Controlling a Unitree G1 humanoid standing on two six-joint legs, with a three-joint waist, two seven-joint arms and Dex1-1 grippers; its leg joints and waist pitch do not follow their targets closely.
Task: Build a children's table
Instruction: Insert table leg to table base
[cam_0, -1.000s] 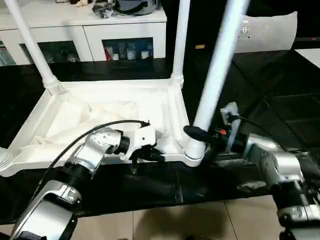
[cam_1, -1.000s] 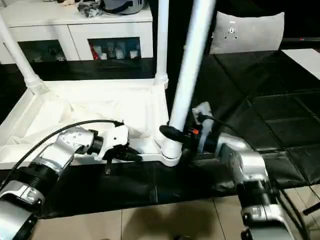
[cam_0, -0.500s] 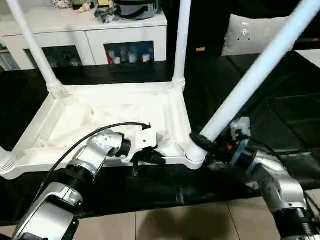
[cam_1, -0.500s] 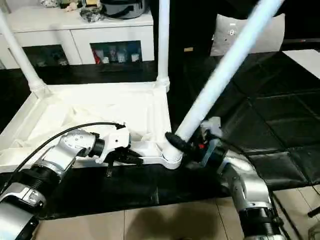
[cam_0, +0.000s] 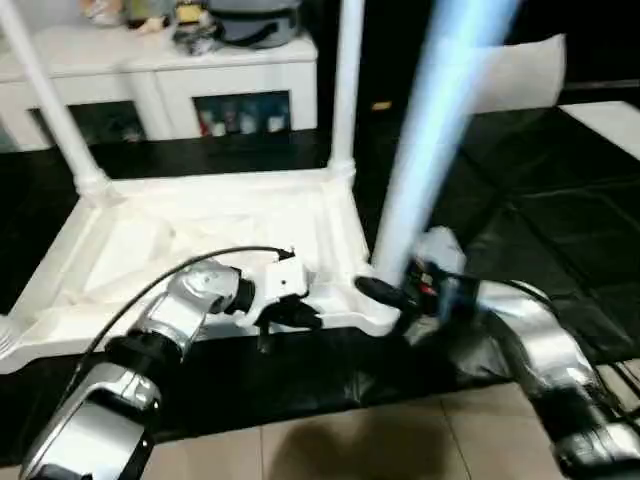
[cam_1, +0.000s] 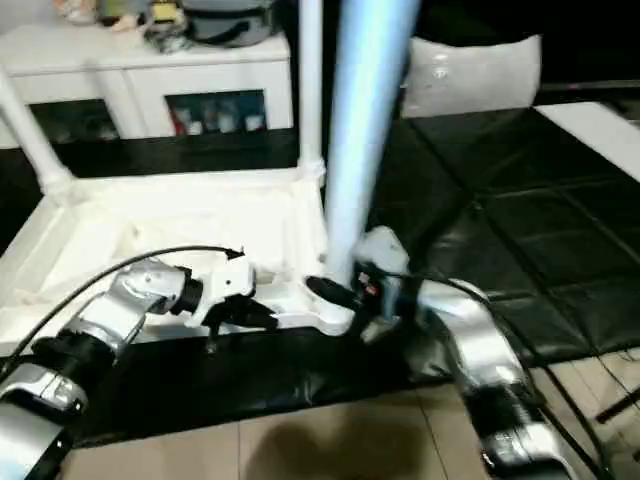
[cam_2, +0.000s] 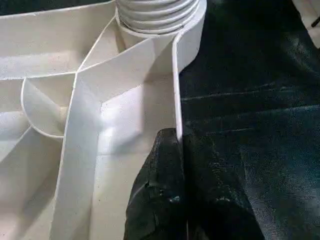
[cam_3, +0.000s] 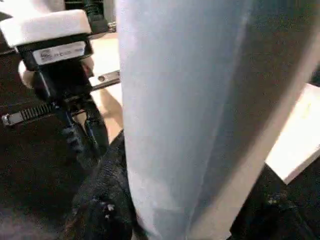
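A white leg (cam_0: 430, 130) is clamped by the right end effector (cam_0: 385, 293) at its corner socket, the tabletop's rim (cam_2: 176, 100) pinched by the left end effector (cam_0: 300, 316) — cross-threading is risked if the leg is tilted.

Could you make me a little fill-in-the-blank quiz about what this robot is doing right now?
1. The tabletop lies upside down on a ____ mat.
2. The right gripper holds a white table ____.
3. The left gripper pinches the tabletop's ____.
4. Two legs already stand at the ____ corners.

Missing words: black; leg; rim; far
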